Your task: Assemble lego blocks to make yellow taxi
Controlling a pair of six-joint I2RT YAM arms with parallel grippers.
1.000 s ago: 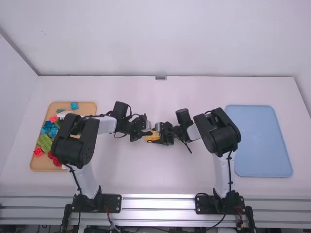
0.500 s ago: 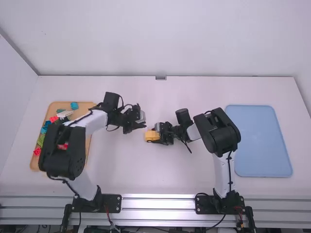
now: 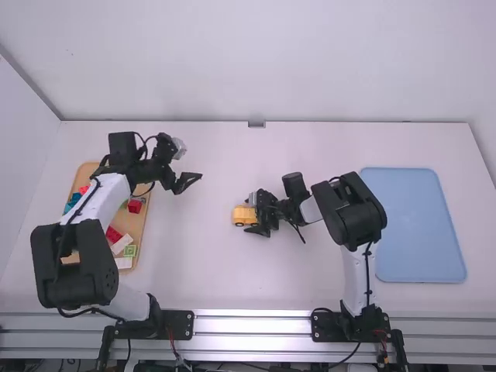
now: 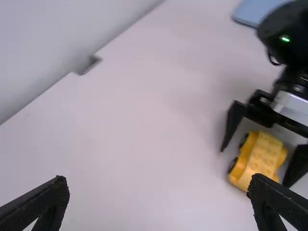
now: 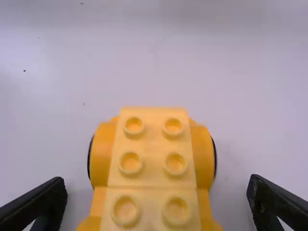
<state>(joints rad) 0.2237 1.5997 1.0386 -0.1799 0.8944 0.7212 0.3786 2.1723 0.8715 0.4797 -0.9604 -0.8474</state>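
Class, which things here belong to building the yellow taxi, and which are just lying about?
In the job:
yellow toy car
right gripper, open around it
left gripper, open, away from it

Lying about, apparently:
red block and green block in the wooden tray
blue tray

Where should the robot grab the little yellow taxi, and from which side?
I'd come from above and squeeze the taxi across its narrow middle, one finger on each long side. The body pinches in there, between bulges over the wheels, so it should sit snugly. The right tool is open around it, lined up that way.
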